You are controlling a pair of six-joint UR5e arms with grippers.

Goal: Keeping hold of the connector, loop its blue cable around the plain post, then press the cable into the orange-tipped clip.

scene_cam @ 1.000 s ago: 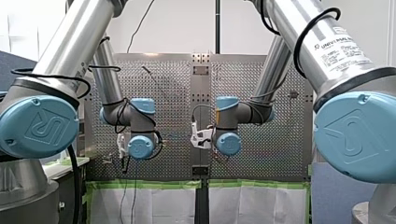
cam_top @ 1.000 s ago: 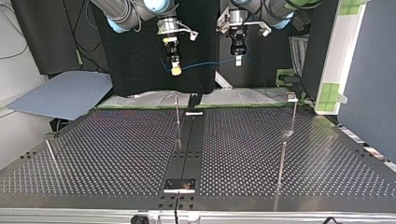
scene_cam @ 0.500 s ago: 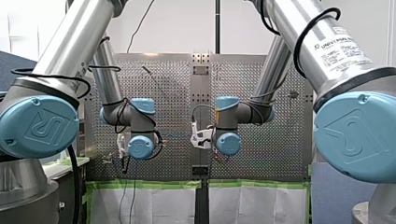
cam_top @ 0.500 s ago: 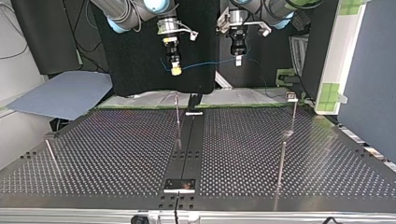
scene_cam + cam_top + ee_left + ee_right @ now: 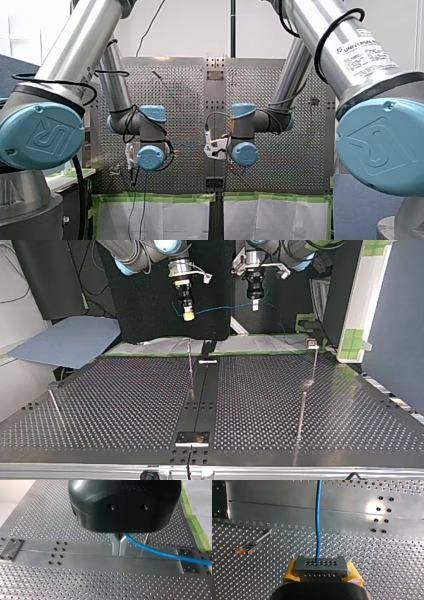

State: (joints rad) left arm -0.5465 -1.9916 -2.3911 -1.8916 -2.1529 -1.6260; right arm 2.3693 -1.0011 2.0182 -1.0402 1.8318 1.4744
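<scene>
The right gripper (image 5: 320,574) clamps the connector (image 5: 320,566); the blue cable (image 5: 318,517) exits at 12 o'clock. The left gripper (image 5: 119,545) is pinched closed on that cable. The orange-tipped clip (image 5: 249,546) lies at the connector's 10 o'clock.

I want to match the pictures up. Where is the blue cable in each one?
Front view: too faint to tell.
Top view: the blue cable hangs between my right gripper and my left gripper.
Left wrist view: runs off beside my left gripper.
Right wrist view: runs straight ahead from the connector.
Shared landmark: the smooth metal strip down the middle.

Thin blue cable (image 5: 220,308) between my right tool (image 5: 188,316) and my left tool (image 5: 255,305)
</scene>
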